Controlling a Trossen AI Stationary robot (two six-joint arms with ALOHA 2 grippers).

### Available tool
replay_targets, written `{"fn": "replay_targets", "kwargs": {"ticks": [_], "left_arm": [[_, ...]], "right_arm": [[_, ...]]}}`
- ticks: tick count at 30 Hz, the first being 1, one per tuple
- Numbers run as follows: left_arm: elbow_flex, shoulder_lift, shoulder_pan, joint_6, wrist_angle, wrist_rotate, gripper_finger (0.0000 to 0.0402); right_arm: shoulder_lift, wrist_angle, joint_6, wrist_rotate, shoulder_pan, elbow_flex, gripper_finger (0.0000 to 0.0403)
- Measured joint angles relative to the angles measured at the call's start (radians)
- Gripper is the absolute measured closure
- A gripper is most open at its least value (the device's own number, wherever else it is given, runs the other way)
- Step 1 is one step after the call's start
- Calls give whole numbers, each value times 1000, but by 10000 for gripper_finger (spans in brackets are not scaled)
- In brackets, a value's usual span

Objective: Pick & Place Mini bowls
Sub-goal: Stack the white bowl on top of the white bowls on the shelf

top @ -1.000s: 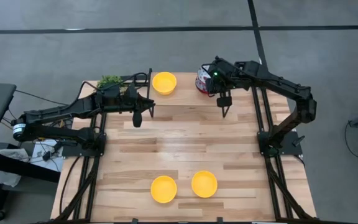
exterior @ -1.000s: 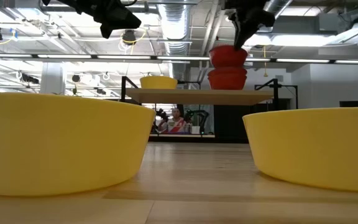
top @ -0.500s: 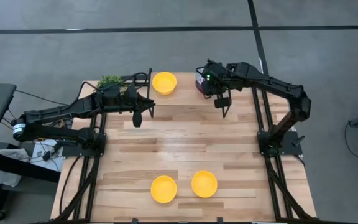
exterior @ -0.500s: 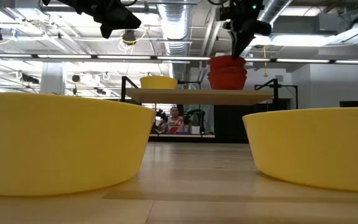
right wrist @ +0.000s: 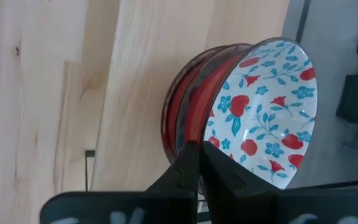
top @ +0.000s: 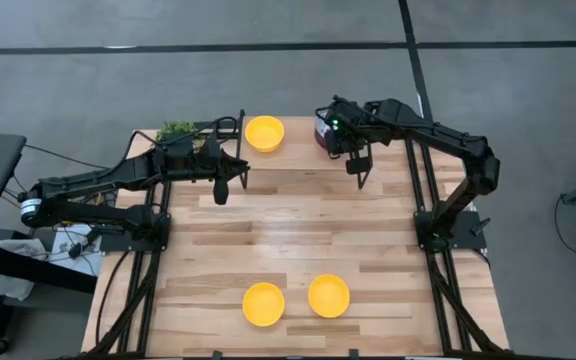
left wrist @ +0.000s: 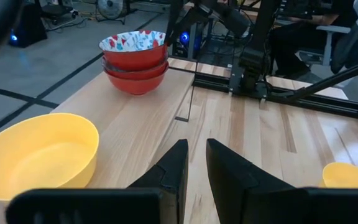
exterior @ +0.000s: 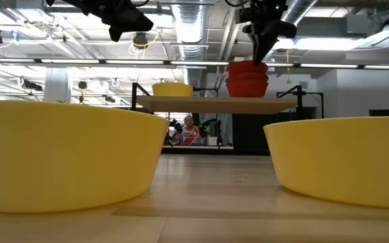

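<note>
The mini bowls are three plain yellow ones [top: 264, 132] [top: 263, 303] [top: 328, 295] and a stack of floral bowls [left wrist: 135, 62] with red outsides, standing at the table's far edge. My right gripper [right wrist: 199, 152] stands over that stack [exterior: 247, 77], fingers pointing down, shut on the rim of the top floral bowl [right wrist: 266, 106]. In the high view its wrist hides most of the stack. My left gripper [left wrist: 196, 146] waits in the air over the far left of the table [top: 236, 168], with a narrow gap between its fingers, touching nothing. My right gripper pinches the top floral bowl's rim [right wrist: 211, 134] on the stack's right side. One finger is on the patterned inside and one on the red outside. The fingers [exterior: 261, 57] come from above, pointing down. The bowl sits tilted, nested in the bowls below.
A small green potted plant [top: 178, 130] stands at the far left corner, behind the left arm. Two yellow bowls [exterior: 66, 155] [exterior: 343, 158] sit near the near edge. The wooden middle of the table [top: 288, 220] holds nothing. A person [exterior: 191, 128] is in the room far behind.
My right gripper has moved a little toward the table's left and come down. The top floral bowl, which stood higher above the stack a second ago, has sunk into the bowls beneath it. Gripper and bowl have kept still for the last half second.
</note>
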Motion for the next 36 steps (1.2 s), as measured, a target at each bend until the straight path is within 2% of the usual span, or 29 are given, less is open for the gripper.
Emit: {"fn": "replay_targets", "kwargs": {"ticks": [36], "left_arm": [[0,0,0,0,0,0,344]], "right_arm": [[6,-2,5,5,-13,0,403]]}}
